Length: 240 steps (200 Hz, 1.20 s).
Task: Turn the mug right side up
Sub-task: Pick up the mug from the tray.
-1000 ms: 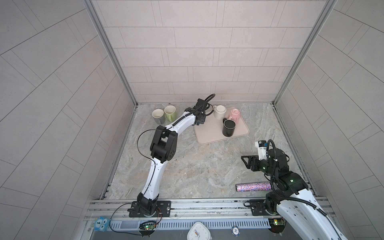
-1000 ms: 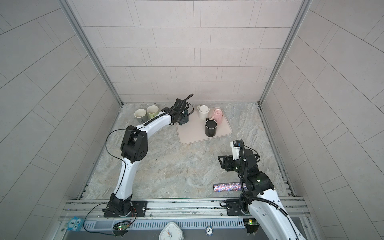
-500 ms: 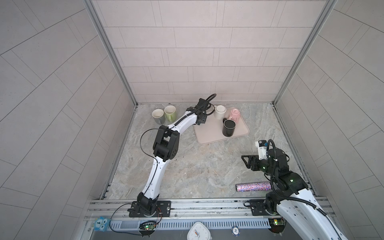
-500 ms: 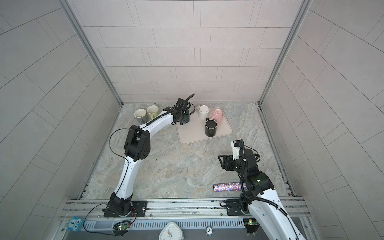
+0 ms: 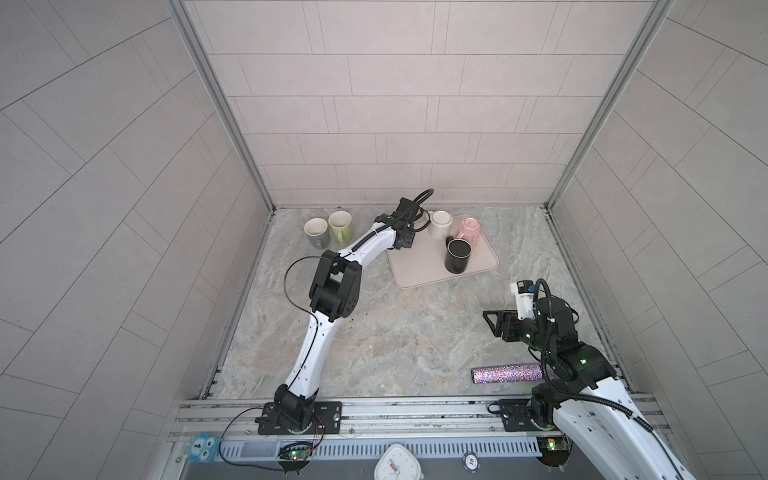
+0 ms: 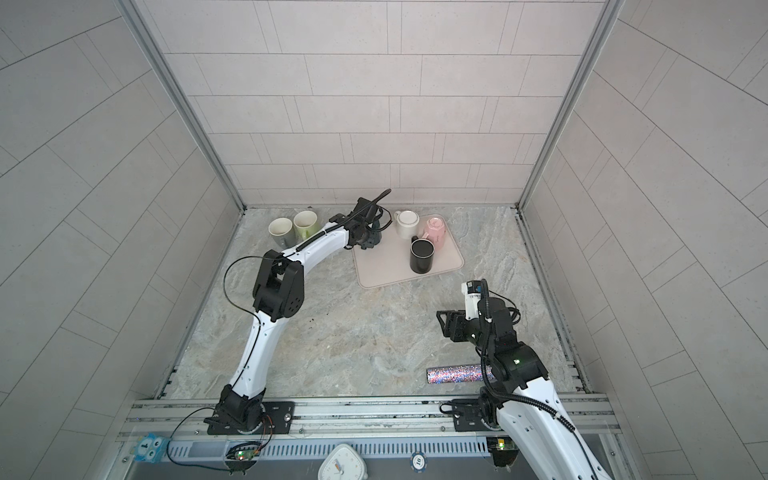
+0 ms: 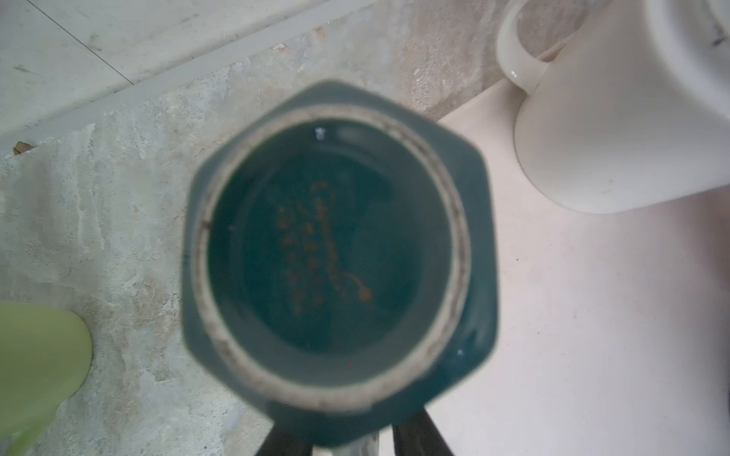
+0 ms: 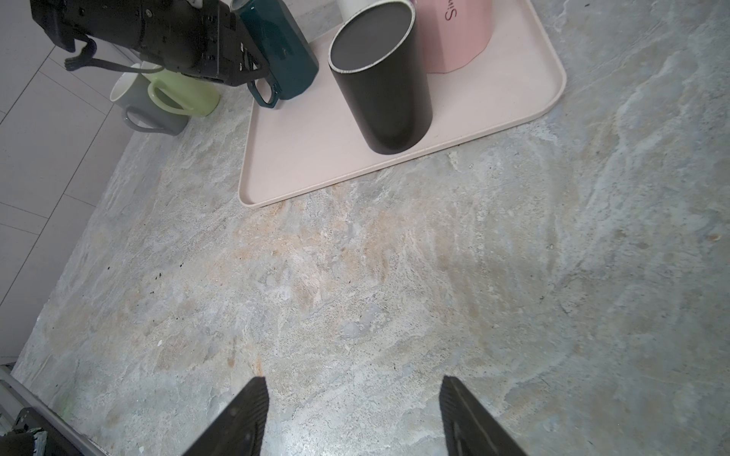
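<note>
The mug [image 7: 335,252] is dark teal and stands upside down on the far left corner of the pink tray [image 5: 432,270]; its unglazed foot ring faces the left wrist camera. It also shows in a top view [image 6: 372,239] and in the right wrist view [image 8: 276,51]. My left gripper [image 7: 353,442] sits over it from above, its dark fingers [image 7: 418,434] down either side of the handle, a narrow gap apart; contact is hidden. The gripper [image 5: 405,239] covers most of the mug from above. My right gripper [image 8: 353,395] hangs open and empty over bare floor at the near right [image 5: 492,322].
On the tray stand a black mug [image 5: 457,255] with its mouth up, an upturned pink mug [image 5: 469,229] and a white mug [image 5: 440,224]. A green mug [image 5: 340,224] and a grey mug [image 5: 316,232] stand left of the tray. A glittery cylinder [image 5: 507,374] lies near the right arm.
The left arm's elbow has shifted slightly right while its gripper stays at the teal mug. The right arm has not moved.
</note>
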Motion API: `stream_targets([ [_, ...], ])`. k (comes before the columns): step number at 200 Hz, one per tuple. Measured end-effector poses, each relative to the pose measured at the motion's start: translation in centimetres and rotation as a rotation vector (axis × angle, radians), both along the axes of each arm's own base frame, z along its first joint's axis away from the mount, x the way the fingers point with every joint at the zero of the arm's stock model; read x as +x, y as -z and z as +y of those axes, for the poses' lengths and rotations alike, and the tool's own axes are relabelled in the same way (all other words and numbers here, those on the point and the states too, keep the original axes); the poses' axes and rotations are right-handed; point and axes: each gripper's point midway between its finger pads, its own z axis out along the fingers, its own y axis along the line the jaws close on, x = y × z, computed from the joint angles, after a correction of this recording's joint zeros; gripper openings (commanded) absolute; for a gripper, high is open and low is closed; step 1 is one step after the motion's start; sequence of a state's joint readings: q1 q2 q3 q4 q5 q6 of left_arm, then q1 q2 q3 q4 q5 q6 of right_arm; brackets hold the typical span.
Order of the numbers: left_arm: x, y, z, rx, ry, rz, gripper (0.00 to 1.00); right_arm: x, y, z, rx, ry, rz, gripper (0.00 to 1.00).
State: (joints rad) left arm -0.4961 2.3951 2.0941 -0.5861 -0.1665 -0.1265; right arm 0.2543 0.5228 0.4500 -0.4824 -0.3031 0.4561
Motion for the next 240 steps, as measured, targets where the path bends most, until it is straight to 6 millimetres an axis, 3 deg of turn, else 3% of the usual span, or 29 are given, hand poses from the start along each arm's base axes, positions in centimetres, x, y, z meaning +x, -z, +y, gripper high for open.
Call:
stream_targets([
  [110, 0.3, 0.1, 0.5, 0.017, -0.020, -0.014, 0.09, -0.1, 0.8, -0.1, -0.006, 0.005, 0.015, 0.70],
  [130, 0.3, 0.2, 0.5, 0.016, -0.020, -0.017, 0.00, -0.2, 1.0, -0.1, -0.002, 0.007, 0.021, 0.70],
  [166, -0.2, 0.3, 0.5, -0.005, -0.018, -0.021, 0.00, -0.2, 1.4, 0.2, 0.019, 0.004, 0.032, 0.70],
  [240, -3.2, -0.1, 0.5, -0.100, -0.014, 0.049, 0.00, 0.0, 1.0, 1.1, 0.090, -0.012, 0.021, 0.70],
])
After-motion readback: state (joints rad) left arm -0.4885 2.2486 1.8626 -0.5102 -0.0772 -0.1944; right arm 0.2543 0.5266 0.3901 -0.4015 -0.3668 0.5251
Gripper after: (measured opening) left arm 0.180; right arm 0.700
